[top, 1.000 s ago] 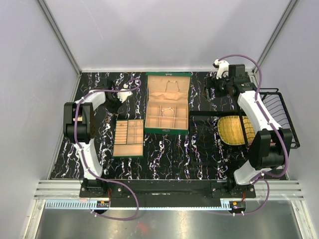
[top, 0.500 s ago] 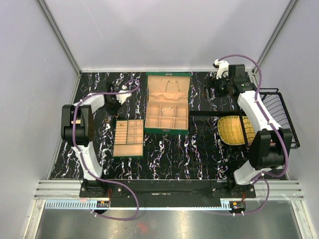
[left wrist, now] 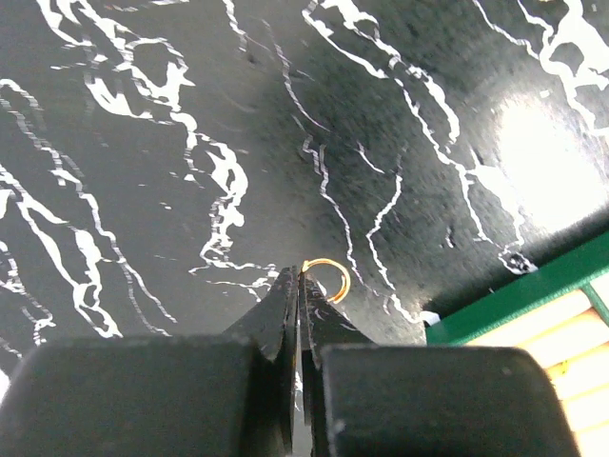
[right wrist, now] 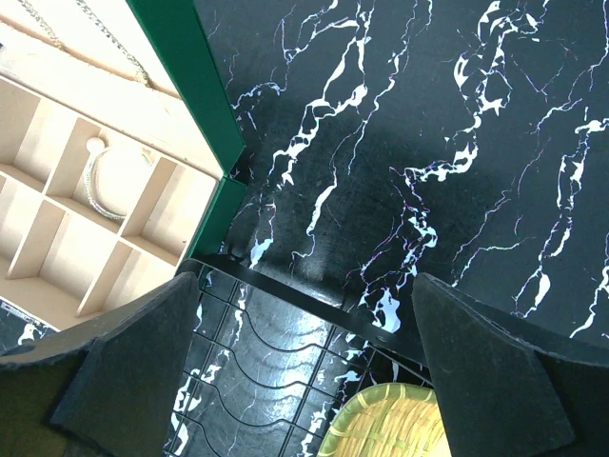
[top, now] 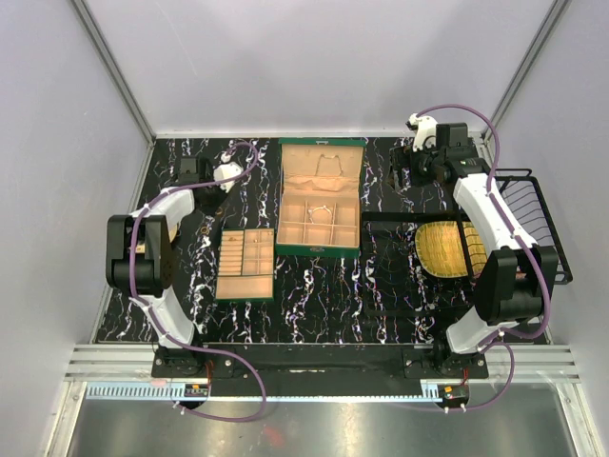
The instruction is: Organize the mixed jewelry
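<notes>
left jaws are pinched right down, no gap showing between them, and the left gripper has the rim of a small gold ring nipped at its very tips, over the black marbled table just beside a corner of the green box. whether the ring is clear of the surface or only touching it, i cannot tell from the wrist view. so this looks like the pick-up step for one loose piece, with the carry and drop yet to come. next move, by my reading, calls for a gentle lift without loosening that thin edge grip, then a swing toward the tan tray and a release square over one small compartment; a ring held by so little could easily twist out or roll away. over on the other side, the right gripper hangs with its jaws spread wide and nothing between them, above the table near the green box's far corner. a whitish bracelet already lies in one of the box's compartments, well apart from the ring.
</notes>
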`<state>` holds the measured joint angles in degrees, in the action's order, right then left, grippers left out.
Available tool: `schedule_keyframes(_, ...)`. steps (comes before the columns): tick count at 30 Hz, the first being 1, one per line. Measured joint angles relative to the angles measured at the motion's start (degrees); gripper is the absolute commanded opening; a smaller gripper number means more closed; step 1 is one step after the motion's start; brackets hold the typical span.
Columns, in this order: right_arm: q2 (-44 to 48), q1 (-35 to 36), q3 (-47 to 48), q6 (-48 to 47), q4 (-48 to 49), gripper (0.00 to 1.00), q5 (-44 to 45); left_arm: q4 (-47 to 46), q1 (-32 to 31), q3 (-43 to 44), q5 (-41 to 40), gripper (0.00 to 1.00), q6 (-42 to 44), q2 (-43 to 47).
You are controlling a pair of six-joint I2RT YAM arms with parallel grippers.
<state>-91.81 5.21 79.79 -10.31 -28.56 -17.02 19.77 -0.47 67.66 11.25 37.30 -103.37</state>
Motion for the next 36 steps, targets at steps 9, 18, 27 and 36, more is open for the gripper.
schedule_keyframes(9,0.1,0.4,0.2,0.5,-0.3,1.00,-2.3,-3.1,0.0,-0.5,-1.2,0.00,-7.2,6.0)
schedule_keyframes(18,5.1,5.2,0.3,4.8,0.0,0.95,-10.8,-4.0,-3.6,-4.3,0.0,0.00,-20.7,20.2)
schedule_keyframes(27,7.2,17.2,1.3,12.8,7.4,0.91,-15.6,-3.6,-14.1,-4.5,-1.6,0.00,-31.0,29.8)
schedule_keyframes(36,2.8,24.4,4.9,18.4,13.2,0.78,-16.9,-3.6,-17.5,-4.5,-3.2,0.00,-41.0,30.4)
